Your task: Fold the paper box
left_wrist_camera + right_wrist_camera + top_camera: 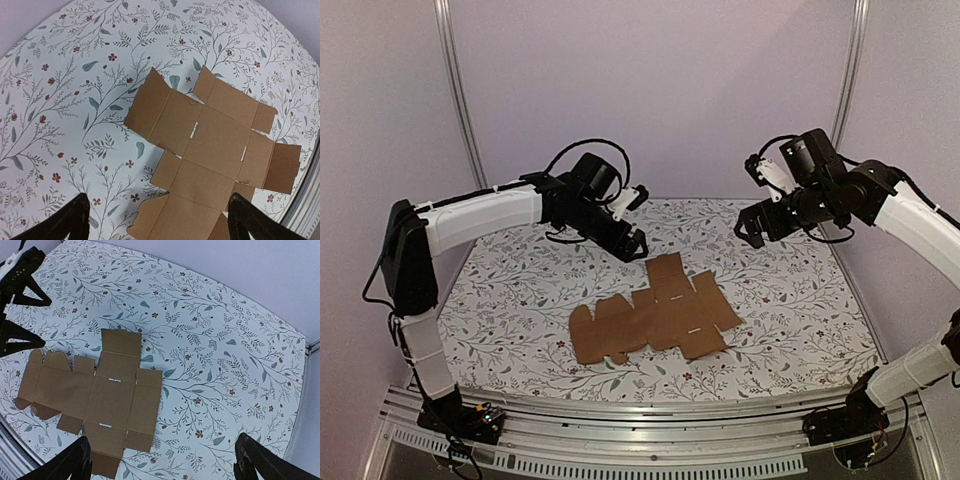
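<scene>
The paper box (pixel 655 315) is a flat brown cardboard die-cut sheet with flaps and slots, lying in the middle of the floral table. It also shows in the left wrist view (pixel 215 150) and the right wrist view (pixel 97 400). My left gripper (pixel 632 240) hangs above the table just behind the sheet's far left edge, open and empty; its fingertips (pixel 75 220) are spread wide. My right gripper (pixel 757 227) hovers high at the far right, open and empty, its fingertips (pixel 72 462) wide apart, well away from the sheet.
The floral tablecloth (pixel 790 300) covers the table. A metal rail (pixel 660 410) runs along the near edge. Plain walls and two upright poles (pixel 460 100) close in the back. The left gripper shows at the top left of the right wrist view (pixel 20 295).
</scene>
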